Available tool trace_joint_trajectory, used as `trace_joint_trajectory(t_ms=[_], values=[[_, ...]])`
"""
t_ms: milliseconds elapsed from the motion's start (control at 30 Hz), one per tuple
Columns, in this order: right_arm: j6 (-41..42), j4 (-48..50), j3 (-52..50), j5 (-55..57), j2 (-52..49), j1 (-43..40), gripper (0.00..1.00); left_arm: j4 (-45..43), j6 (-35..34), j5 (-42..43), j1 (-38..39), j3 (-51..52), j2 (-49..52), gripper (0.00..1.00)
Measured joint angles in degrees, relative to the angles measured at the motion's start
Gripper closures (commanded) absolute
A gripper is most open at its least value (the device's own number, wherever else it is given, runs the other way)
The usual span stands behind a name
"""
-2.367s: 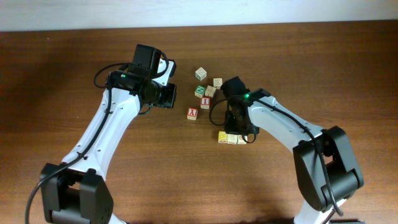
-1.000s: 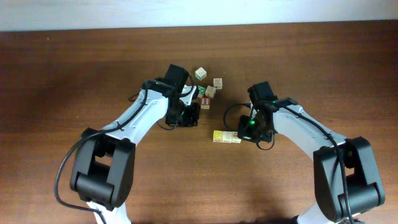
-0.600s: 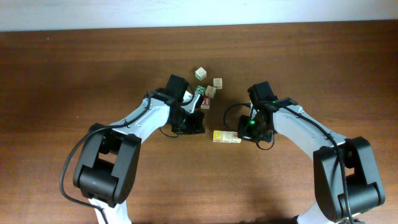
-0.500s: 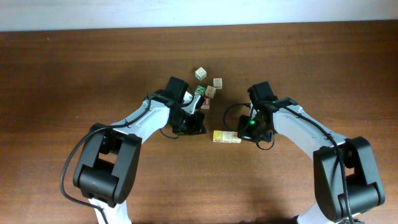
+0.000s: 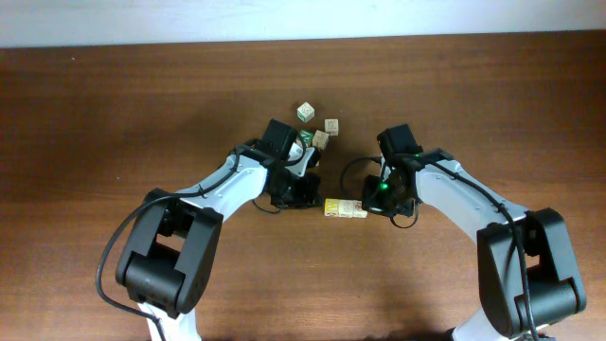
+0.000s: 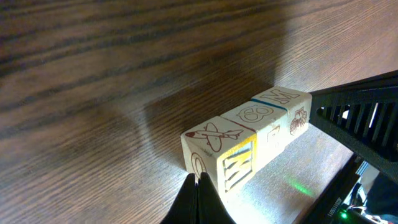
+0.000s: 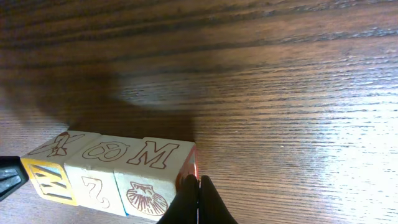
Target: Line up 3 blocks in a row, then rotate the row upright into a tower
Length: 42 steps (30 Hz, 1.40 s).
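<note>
Three blocks (image 5: 346, 208) sat in one touching row on the counter (image 5: 114, 95), from the yellow-faced W block (image 6: 235, 163) to the M block (image 7: 152, 155). Left gripper (image 6: 198, 186) was clenched, empty, tip at the W end. Right gripper (image 7: 198, 196) was clenched, empty, tip at the M end.

White arm links (image 5: 225, 185), black joints (image 5: 151, 282), black looping cables (image 5: 352, 169); dark left pincer (image 6: 198, 200) tips; green light (image 5: 381, 188), possibly LED.

The left pincer (image 5: 301, 195) and right pincer (image 5: 378, 203) bar both ends of the blocks (image 5: 346, 209), loose cubes (image 5: 305, 112) crowd behind; front open.
</note>
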<state>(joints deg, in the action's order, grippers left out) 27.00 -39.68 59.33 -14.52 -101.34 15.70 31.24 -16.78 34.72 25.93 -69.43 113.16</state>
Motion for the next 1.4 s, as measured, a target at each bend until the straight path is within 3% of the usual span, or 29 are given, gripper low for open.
trace_joint_trajectory(t_ms=[867,1400], values=[[-3.61,1.60,-0.31,-2.08,0.04,-0.28,0.96,-0.48,-2.78,-4.11,2.01,0.02,0.00,1.00],[-3.65,1.36,-0.31,-3.08,5.95,2.08,0.96,-0.44,-2.82,-6.08,1.84,0.35,0.83,1.00]])
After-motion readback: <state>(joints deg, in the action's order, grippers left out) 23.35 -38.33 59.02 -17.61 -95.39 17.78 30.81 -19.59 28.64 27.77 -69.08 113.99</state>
